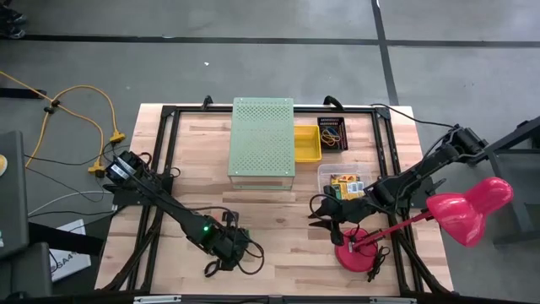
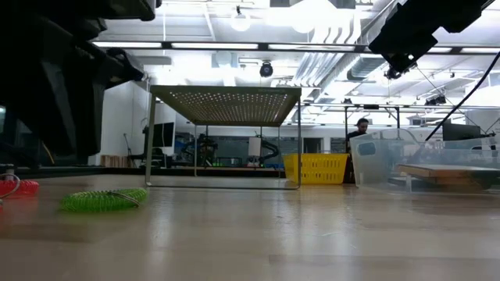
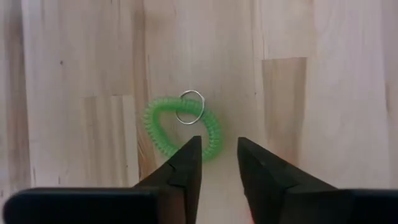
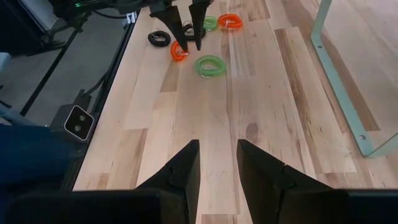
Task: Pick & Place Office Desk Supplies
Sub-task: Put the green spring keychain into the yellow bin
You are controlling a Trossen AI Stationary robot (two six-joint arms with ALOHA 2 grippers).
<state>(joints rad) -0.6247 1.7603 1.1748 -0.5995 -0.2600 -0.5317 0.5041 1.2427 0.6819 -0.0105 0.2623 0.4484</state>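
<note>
the left gripper sits low over the near-left part of the wooden table, its fingers parted with nothing between them; the green coiled band loop, with a small metal ring on it, lies flat on the wood just ahead of the fingertips, released and not touched. in the right wrist view that same gripper stands fingertips-down among the loose loops: a black loop to one side, a red-orange loop at its tips, the green loop just beside, and farther off another green loop and an orange loop. in the low view the green loop lies on the table with a red loop near it at the picture's edge. toward the middle of the far side stands the large pale-green perforated box on its legs, with a yellow tray just beside it and a small black bin holding more bands next to that. nearer is a clear container with a yellow-and-green crayon box in it. the right gripper hovers above the table near that container, its fingers a little apart and empty. the pink desk lamp stands at the near-right corner on its red base.
</note>
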